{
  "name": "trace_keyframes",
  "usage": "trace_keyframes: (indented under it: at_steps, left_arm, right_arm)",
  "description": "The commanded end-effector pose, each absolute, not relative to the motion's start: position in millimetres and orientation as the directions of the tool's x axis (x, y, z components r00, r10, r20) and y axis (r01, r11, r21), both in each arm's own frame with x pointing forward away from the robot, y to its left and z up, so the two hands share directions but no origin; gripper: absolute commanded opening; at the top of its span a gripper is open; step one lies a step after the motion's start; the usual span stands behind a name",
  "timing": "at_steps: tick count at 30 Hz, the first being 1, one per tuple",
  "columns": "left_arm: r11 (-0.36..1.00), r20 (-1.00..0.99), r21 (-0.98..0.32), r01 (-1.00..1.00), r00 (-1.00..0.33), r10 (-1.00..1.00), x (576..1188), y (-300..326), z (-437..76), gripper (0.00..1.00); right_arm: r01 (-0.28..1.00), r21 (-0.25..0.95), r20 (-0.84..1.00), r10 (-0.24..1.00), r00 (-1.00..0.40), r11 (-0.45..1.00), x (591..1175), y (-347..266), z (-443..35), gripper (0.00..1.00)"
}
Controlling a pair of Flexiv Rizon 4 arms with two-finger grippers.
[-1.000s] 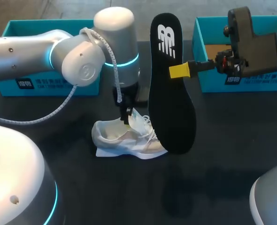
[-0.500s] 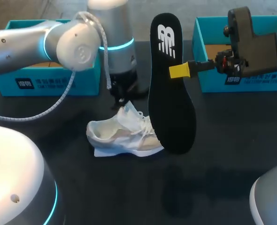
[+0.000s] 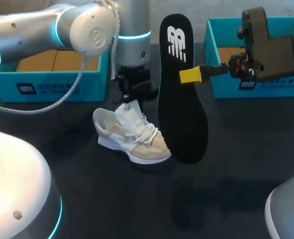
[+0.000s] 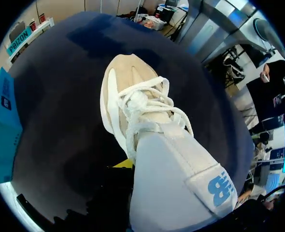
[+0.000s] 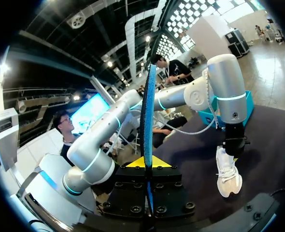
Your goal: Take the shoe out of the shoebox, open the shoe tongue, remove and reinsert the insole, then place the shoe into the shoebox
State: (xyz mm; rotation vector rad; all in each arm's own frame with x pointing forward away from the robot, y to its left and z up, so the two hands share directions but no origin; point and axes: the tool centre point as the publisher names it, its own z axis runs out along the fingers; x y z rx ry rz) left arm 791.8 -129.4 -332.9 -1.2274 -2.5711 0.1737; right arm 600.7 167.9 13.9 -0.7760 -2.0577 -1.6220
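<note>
Status: about mid-task, by my read. Shoe is out of the box, insole is out, tongue is held open. Left to do: insole back in, then shoe into a box.

Left gripper (image 3: 132,101): closed narrow on the white padded shoe tongue (image 4: 181,174), holding it up and back off the opening. The left wrist view shows only one yellow fingertip (image 4: 124,164) beside the tongue. The other is hidden behind it, so the pinch is my read from the tongue standing straight up into the jaws.

White-and-beige lace-up shoe (image 3: 133,135): directly under the left gripper, held off the black table (image 3: 236,149) by its tongue, looks sole-down, toe ahead of that gripper. Beige toe box, white sides, blue logo patch at the tongue's top end. Laces are loose and bunched just ahead of the tongue. The upper looks soft and will likely buckle if the insole is pushed in hard.

Right gripper (image 3: 192,75): clamped on the black foam insole (image 3: 179,99) from both faces, at one long edge, around mid-length. The insole hangs upright, heel end with white logo above the gripper, wider toe end below. The lower end is beside the shoe's toe; touching or just in front, can't tell. In the right wrist view it sits edge-on between the fingers, straight, no sag.

Boxes: one teal cardboard shoebox (image 3: 57,84) beyond the left gripper, a second teal shoebox (image 3: 281,87) behind the right gripper. Both are open and neither holds the shoe.
</note>
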Motion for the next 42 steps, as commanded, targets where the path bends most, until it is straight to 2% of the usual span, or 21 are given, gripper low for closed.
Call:
trace_keyframes:
  at_steps: [1, 6, 24, 26, 42]
  left_arm:
    - [0.553, 0.218, -0.216, 0.804, -0.513, 0.830, 791, -136, -326, 0.00]
    - [0.392, 0.185, -0.209, 0.896, -0.357, 0.915, 789, -134, -320, 0.00]
    - [0.392, 0.185, -0.209, 0.896, -0.357, 0.915, 789, -134, -320, 0.00]
    - [0.346, 0.163, -0.211, 0.914, -0.316, 0.935, 789, -135, -320, 0.00]
    - [0.226, 0.228, -0.036, 0.974, -0.212, 0.950, 786, -153, -290, 0.00]
  right_arm:
    - [0.647, 0.742, 0.624, 0.173, -0.762, 0.174, 604, 172, 14, 0.00]
    - [0.647, 0.742, 0.624, 0.173, -0.762, 0.174, 604, 172, 14, 0.00]
    - [0.647, 0.742, 0.624, 0.173, -0.762, 0.174, 604, 172, 14, 0.00]
    - [0.647, 0.742, 0.624, 0.173, -0.762, 0.174, 604, 172, 14, 0.00]
    - [0.647, 0.742, 0.624, 0.173, -0.762, 0.174, 604, 172, 14, 0.00]
